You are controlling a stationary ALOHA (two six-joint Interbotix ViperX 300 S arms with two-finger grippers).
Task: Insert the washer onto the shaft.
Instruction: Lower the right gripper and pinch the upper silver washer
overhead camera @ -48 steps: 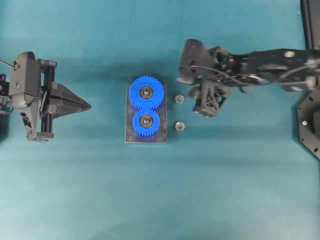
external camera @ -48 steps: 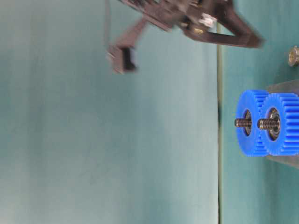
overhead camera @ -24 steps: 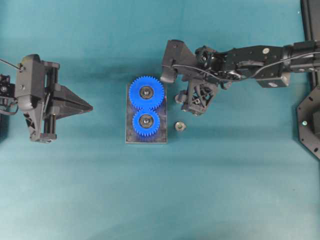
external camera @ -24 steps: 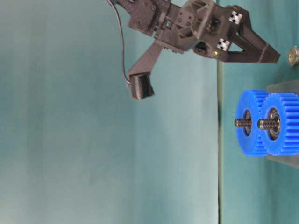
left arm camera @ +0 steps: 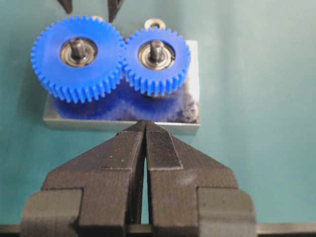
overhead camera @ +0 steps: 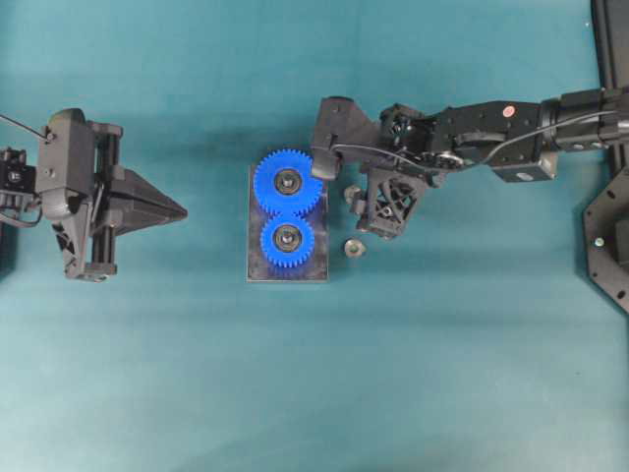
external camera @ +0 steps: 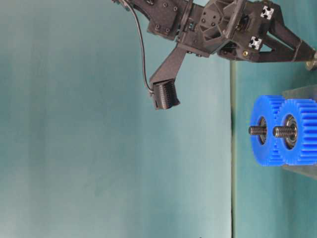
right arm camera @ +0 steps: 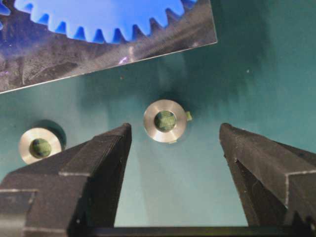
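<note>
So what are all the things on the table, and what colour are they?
gears: 2, blue, meshed side by side on the plate, big and small
shafts: 2, dark metal, one through each gear's middle
plate: 1, shiny metal, mid-table under the gears
washers: 2, silver, on the cloth right of the plate; one between the right gripper's fingers, one beside it
cloth: 1, teal, covers the table
left gripper: black, shut, facing the plate
right gripper: black, open, around a washer
</note>
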